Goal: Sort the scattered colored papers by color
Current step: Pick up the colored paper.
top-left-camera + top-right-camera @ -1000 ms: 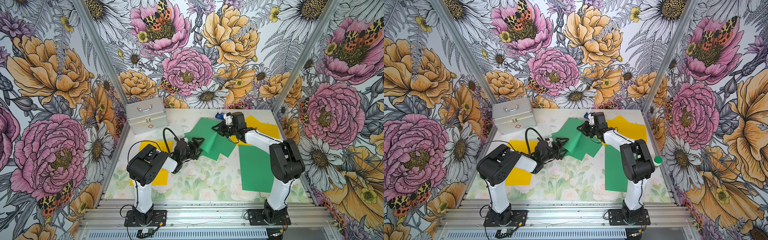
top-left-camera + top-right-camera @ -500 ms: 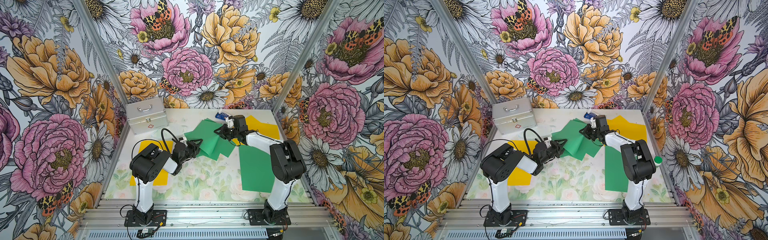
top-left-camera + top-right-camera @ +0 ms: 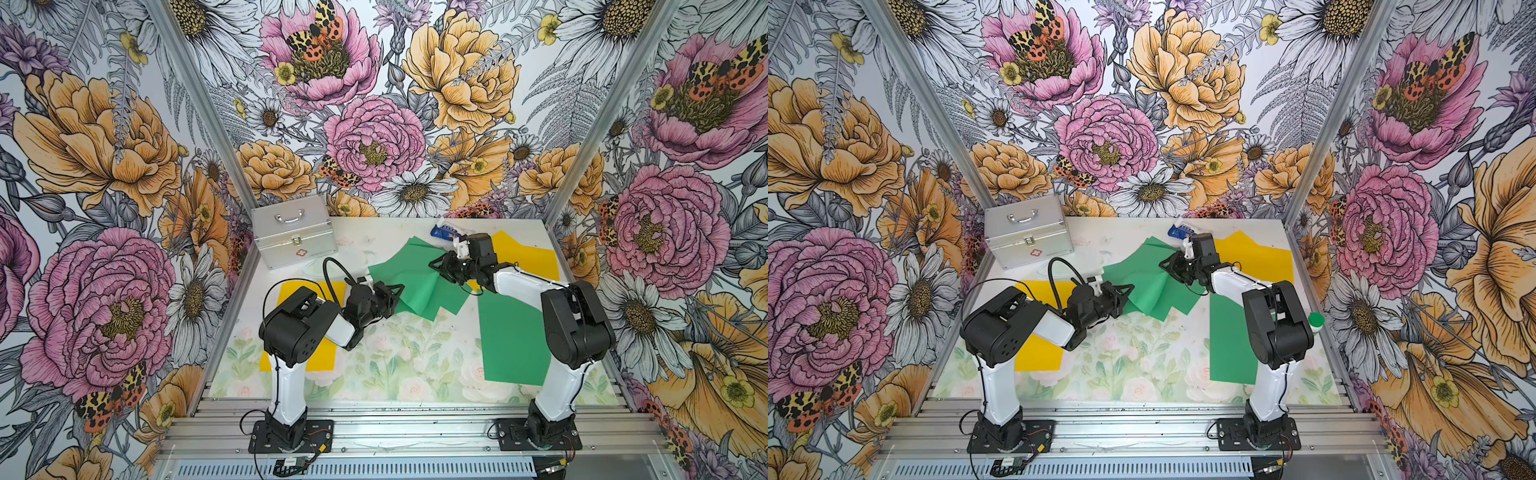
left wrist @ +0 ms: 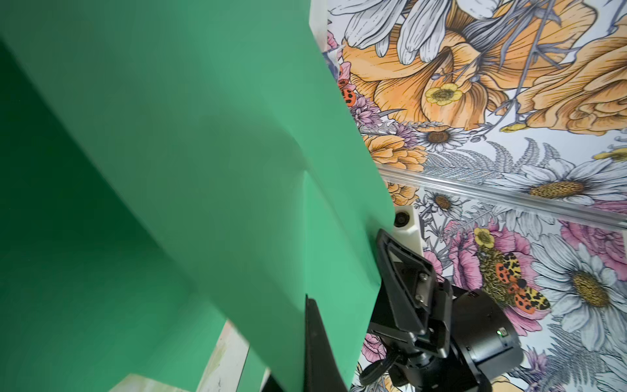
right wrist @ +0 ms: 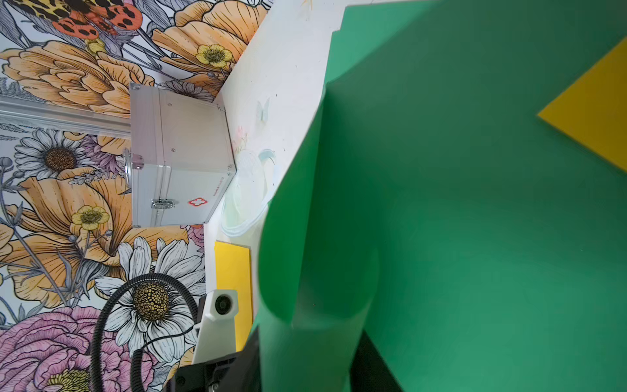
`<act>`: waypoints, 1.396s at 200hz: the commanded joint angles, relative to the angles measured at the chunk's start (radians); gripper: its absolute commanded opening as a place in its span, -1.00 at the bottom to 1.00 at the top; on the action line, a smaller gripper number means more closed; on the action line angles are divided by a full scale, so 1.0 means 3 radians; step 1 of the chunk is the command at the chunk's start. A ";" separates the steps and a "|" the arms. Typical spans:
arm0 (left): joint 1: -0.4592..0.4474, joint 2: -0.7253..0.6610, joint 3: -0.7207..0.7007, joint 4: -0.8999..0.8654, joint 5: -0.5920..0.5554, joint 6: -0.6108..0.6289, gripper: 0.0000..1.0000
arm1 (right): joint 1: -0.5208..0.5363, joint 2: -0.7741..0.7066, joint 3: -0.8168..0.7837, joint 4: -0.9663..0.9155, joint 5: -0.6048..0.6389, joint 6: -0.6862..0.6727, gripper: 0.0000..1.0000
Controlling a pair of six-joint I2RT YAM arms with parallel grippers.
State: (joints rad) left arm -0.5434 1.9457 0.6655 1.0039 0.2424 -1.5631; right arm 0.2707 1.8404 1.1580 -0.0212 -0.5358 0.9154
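Note:
Several green papers [image 3: 415, 274] [image 3: 1150, 286] lie overlapped mid-table, and the top sheet is lifted and curled. My left gripper [image 3: 395, 291] [image 3: 1128, 289] is shut on that sheet's left edge; one black finger [image 4: 319, 349] presses against the green paper [image 4: 203, 169]. My right gripper [image 3: 436, 266] [image 3: 1165, 264] stands at the sheet's far right part, its jaws apart around a curl of green paper [image 5: 312, 339]. Another green sheet [image 3: 511, 336] lies flat at the front right. One yellow paper [image 3: 299, 328] lies under the left arm, another yellow paper [image 3: 523, 253] at the back right.
A silver metal case [image 3: 293, 230] [image 5: 176, 159] stands at the back left. A small blue-and-white packet [image 3: 444, 230] lies at the back edge behind the right gripper. A green-capped bottle [image 3: 1315, 322] shows by the right wall, behind the right arm.
The left gripper has reached the green sheet's left edge and closed on it. The right gripper's jaws have parted around the sheet, which has buckled between the two arms.

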 commanded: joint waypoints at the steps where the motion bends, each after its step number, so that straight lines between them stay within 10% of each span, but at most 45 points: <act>1: 0.0068 -0.0292 0.0161 -0.0582 0.0145 0.0459 -1.00 | -0.0082 -0.0206 -0.0076 -0.0123 0.0088 -0.0144 0.07; 37: 0.0107 -0.0928 0.0699 -0.2464 0.0030 0.1653 -1.00 | -0.0219 -0.0443 -0.0156 -0.0607 0.0261 -0.0523 0.61; 69: -0.0050 -0.1135 0.1664 -0.4305 -0.0670 0.2956 -1.00 | -0.0317 -0.0771 -0.0261 -0.0903 0.0477 -0.0757 0.64; 104: -0.0116 -0.1067 0.2189 -0.4730 -0.0549 0.3522 -1.00 | -0.0384 -0.1236 -0.0261 -0.1268 0.0794 -0.0990 0.63; 134: -0.0333 -0.0936 0.2628 -0.4739 -0.0015 0.3898 -1.00 | -0.0439 -0.1653 -0.0202 -0.1505 0.1044 -0.1143 0.18; 153: -0.0501 -0.0836 0.2884 -0.4714 0.0292 0.4062 -1.00 | -0.0533 -0.1849 -0.0159 -0.1644 0.1140 -0.1159 -1.00; 223: -0.0950 -0.0783 0.2632 -0.2900 0.1625 0.3458 -1.00 | -0.1194 -0.2558 -0.0112 -0.1872 0.1198 -0.1052 -1.00; 279: -0.1322 -0.0040 0.2528 -0.1812 0.1465 0.2682 -1.00 | -0.1339 -0.2714 -0.0181 -0.1872 0.1081 -0.0923 -1.00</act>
State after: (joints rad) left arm -0.8970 1.7935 1.4124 0.2852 0.6750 -0.6189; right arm -0.1253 1.0218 1.0985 -0.5690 -0.1955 0.6182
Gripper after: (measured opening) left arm 0.042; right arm 0.050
